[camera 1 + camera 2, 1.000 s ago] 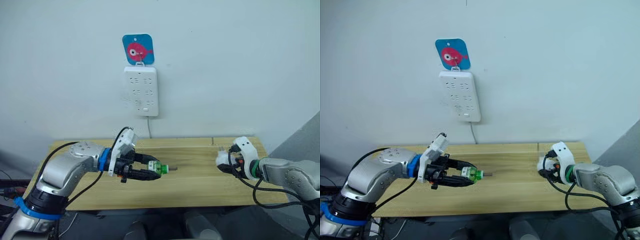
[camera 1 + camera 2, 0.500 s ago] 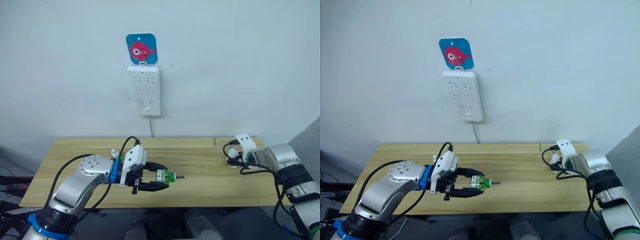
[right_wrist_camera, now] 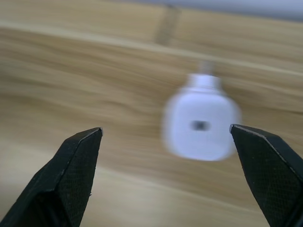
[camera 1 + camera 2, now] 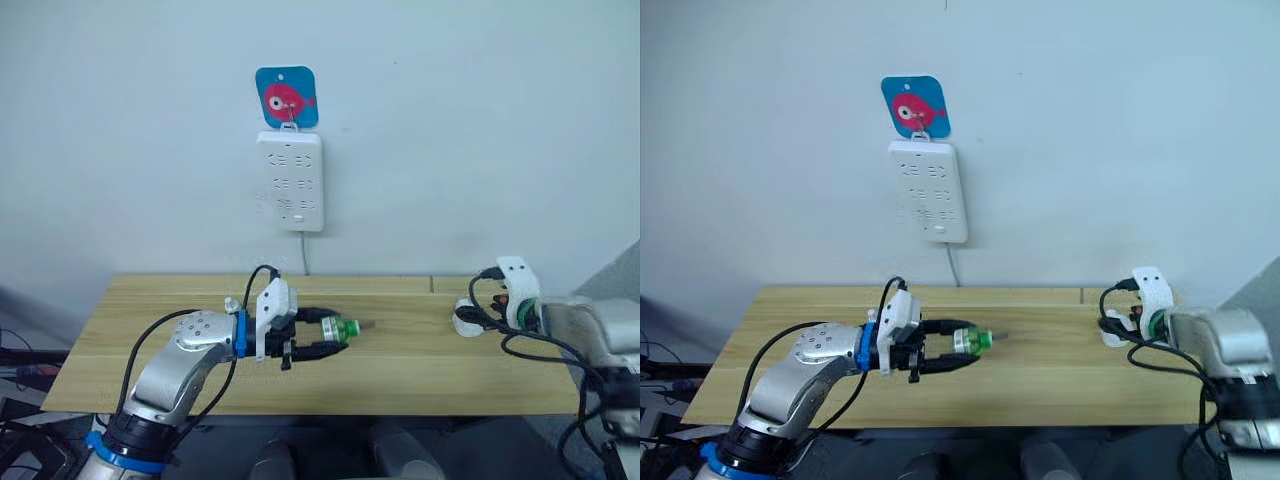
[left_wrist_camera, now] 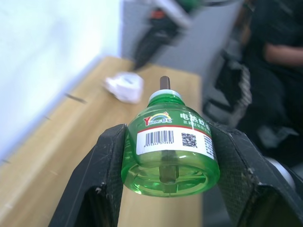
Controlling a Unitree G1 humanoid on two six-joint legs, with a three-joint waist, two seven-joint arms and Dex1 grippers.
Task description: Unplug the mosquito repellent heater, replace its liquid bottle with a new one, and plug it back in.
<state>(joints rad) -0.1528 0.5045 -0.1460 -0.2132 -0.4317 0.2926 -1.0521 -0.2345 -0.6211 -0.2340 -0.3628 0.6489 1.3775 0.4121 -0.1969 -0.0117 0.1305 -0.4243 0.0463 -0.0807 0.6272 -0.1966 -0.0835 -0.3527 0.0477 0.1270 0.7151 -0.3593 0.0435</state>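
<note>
My left gripper point(image 4: 335, 335) is shut on a green liquid bottle point(image 4: 343, 328) with a dark wick, held on its side above the middle of the wooden table point(image 4: 400, 375). The left wrist view shows the bottle point(image 5: 170, 151) clamped between both fingers, its wick pointing toward the mosquito repellent heater point(image 5: 125, 86). This heater point(image 4: 463, 317), small and white, lies on the table at the right. My right gripper point(image 3: 165, 128) is open just short of the heater point(image 3: 201, 125) and holds nothing.
A tall white power strip point(image 4: 290, 182) hangs on the wall behind the table under a blue card with a pink fish point(image 4: 287, 97). Its cord drops to the table's back edge. Black cables loop around my right wrist point(image 4: 520, 340).
The camera has shifted. My right arm has swung to the right, and the heater now lies on the table beyond its open fingers. The left gripper has lowered the bottle slightly.
</note>
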